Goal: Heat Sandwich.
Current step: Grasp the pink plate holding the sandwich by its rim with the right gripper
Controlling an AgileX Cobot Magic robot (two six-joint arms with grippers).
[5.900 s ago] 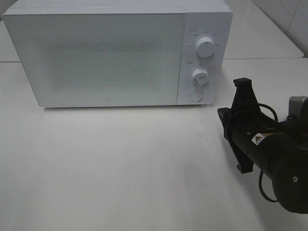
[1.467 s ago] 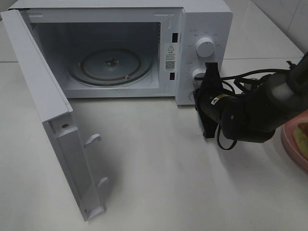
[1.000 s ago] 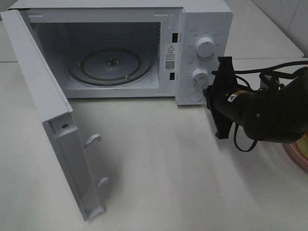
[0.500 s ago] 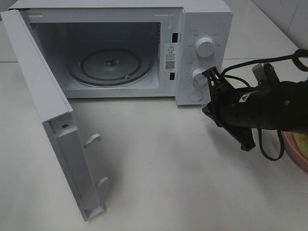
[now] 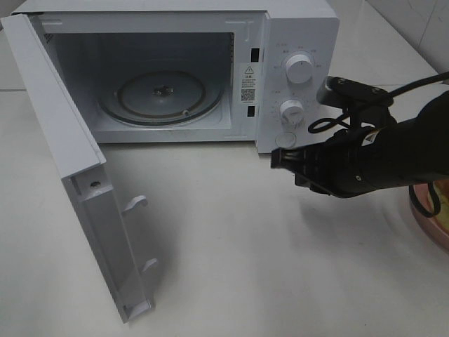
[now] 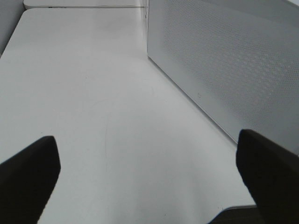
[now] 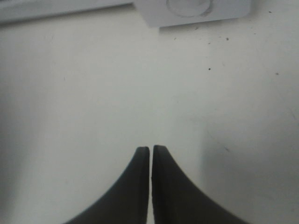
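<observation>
In the exterior high view the white microwave (image 5: 298, 28) stood at the back of the white table (image 5: 224, 267). Its door (image 5: 56, 112) was swung wide open on the left, and the glass turntable (image 5: 161, 95) lay bare inside. The right gripper (image 5: 276, 159) pointed leftward just in front of the control panel, below the lower knob (image 5: 291, 110) and near the round button (image 5: 285, 139). Only the rim of the pink plate (image 5: 426, 223) showed at the right edge, behind the black arm. The sandwich on it could not be made out.

In the left wrist view the left gripper (image 6: 148, 175) hung over the table beside the door's dotted outer face (image 6: 224, 60), its fingers (image 6: 28, 177) spread wide and grasping nothing.

In the right wrist view the right gripper's fingers (image 7: 135, 186) were pressed together with a hairline gap between them. They gripped nothing and hung above the bare table near the button (image 7: 189, 5).
</observation>
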